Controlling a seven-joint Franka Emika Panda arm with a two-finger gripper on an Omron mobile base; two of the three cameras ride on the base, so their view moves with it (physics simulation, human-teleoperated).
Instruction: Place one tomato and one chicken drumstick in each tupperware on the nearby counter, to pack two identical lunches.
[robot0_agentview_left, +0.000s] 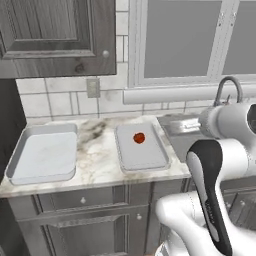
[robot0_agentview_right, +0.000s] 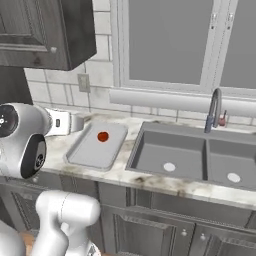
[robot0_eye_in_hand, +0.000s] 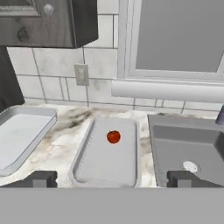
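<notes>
Two shallow grey tupperwares lie side by side on the white marble-look counter (robot0_agentview_left: 97, 150). A small red tomato (robot0_agentview_left: 139, 138) (robot0_agentview_right: 103, 136) (robot0_eye_in_hand: 113, 137) rests in the far half of the right tupperware (robot0_agentview_left: 142, 157) (robot0_agentview_right: 92, 150) (robot0_eye_in_hand: 105, 164). The left tupperware (robot0_agentview_left: 42, 155) (robot0_eye_in_hand: 17, 135) holds nothing. In the hand view my gripper (robot0_eye_in_hand: 112, 179) is open, fingertips (robot0_eye_in_hand: 41, 178) wide apart with nothing between them, and it looks down from the near side at the right tupperware. The chicken drumstick is out of view.
An inset grey sink (robot0_agentview_right: 190, 155) (robot0_eye_in_hand: 188, 148) with a curved faucet (robot0_agentview_right: 215, 107) adjoins the right tupperware on its right. A dark upper cabinet (robot0_agentview_left: 55, 35) hangs over the left tupperware. A tiled wall with an outlet (robot0_agentview_left: 93, 87) and a window backs the counter.
</notes>
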